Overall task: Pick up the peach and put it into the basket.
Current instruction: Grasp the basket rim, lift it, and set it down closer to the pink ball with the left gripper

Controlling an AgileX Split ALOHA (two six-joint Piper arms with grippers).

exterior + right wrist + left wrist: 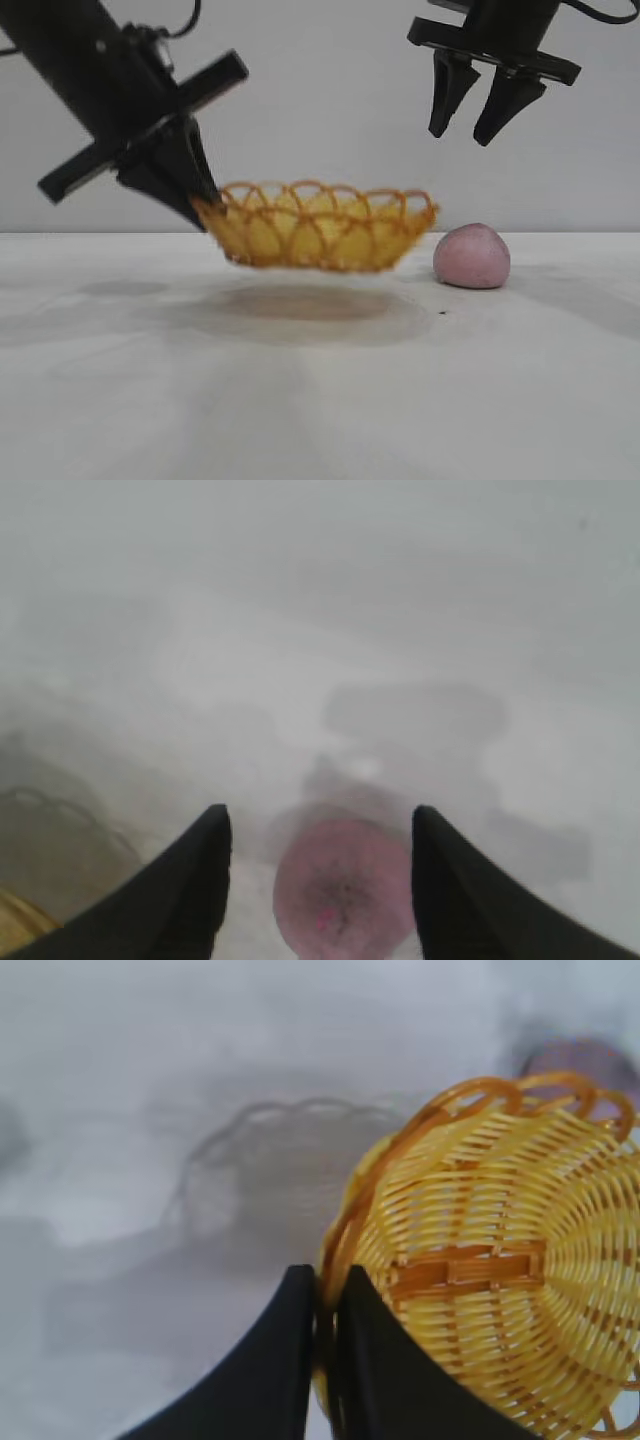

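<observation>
The yellow wicker basket (320, 228) with an orange looped rim hangs a little above the white table, tilted, its shadow under it. My left gripper (200, 205) is shut on the basket's left rim; in the left wrist view the two black fingers (325, 1290) pinch the rim of the basket (490, 1260). The dull pink peach (472, 256) rests on the table just right of the basket. My right gripper (468, 130) hovers open well above the peach. In the right wrist view the peach (345, 890) lies below and between the spread fingers of the right gripper (320, 825), untouched.
The white table (300, 400) spreads wide in front of the basket and peach. A plain pale wall stands behind. A faint brownish shadow (300, 305) marks the table under the basket.
</observation>
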